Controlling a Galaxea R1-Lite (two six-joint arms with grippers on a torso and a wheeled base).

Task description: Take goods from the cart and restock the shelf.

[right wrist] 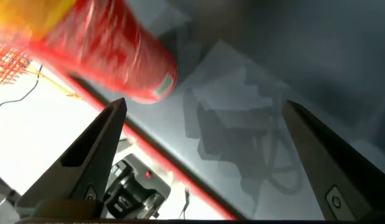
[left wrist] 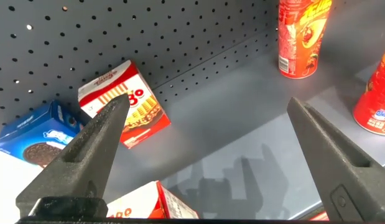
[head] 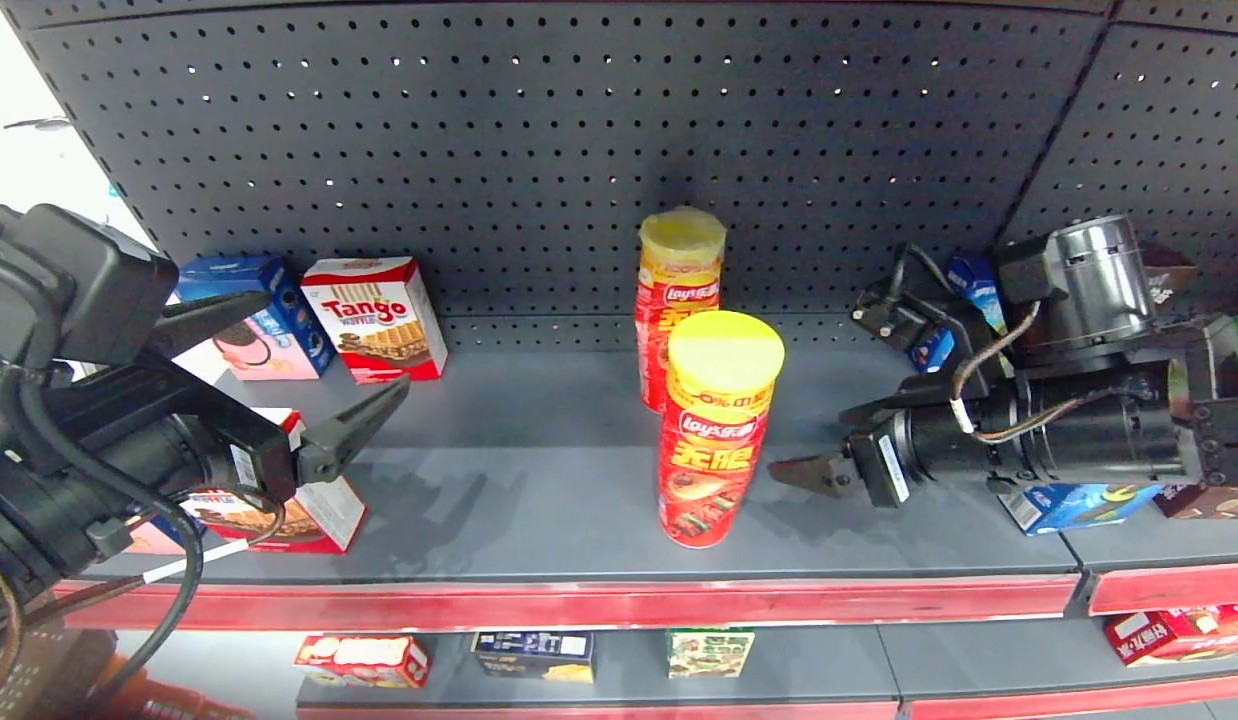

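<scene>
1. Head view: the right gripper (head: 811,472) hangs tilted downward over the grey metal shelf with the red front edge (head: 539,500). Its fingers are spread and hold nothing.
2. A tall red cylindrical crisp can with a yellow lid (head: 721,430) stands upright on the shelf just beside this gripper's fingertips, on the side toward the other arm. There is a small gap and no contact.
3. A second red can with a yellow lid (head: 679,300) stands behind the first, farther from the gripper and close to the perforated back panel (head: 539,150).
4. Right wrist view: the fingers (right wrist: 92,149) are wide apart, with bare shelf between them. The front can sits outside the spread, beyond one finger.
5. The left gripper (head: 334,345) hovers well apart from both cans, jaws wide and empty. A red-and-white wafer box (head: 374,318) and a blue biscuit box (head: 254,315) stand beyond its fingertips at the back panel. Another red-and-white box (head: 319,515) lies beneath it at the shelf front.
6. Step in hand, as I judge it: the front can is placed and the right gripper is free of it, so this is the release end of one restock.
7. The next move calls for moving the right arm in toward the front can, up against it. A sideways swing could clip it, and a tall, narrow can tips easily. Then the arm can go for further stock.
</scene>
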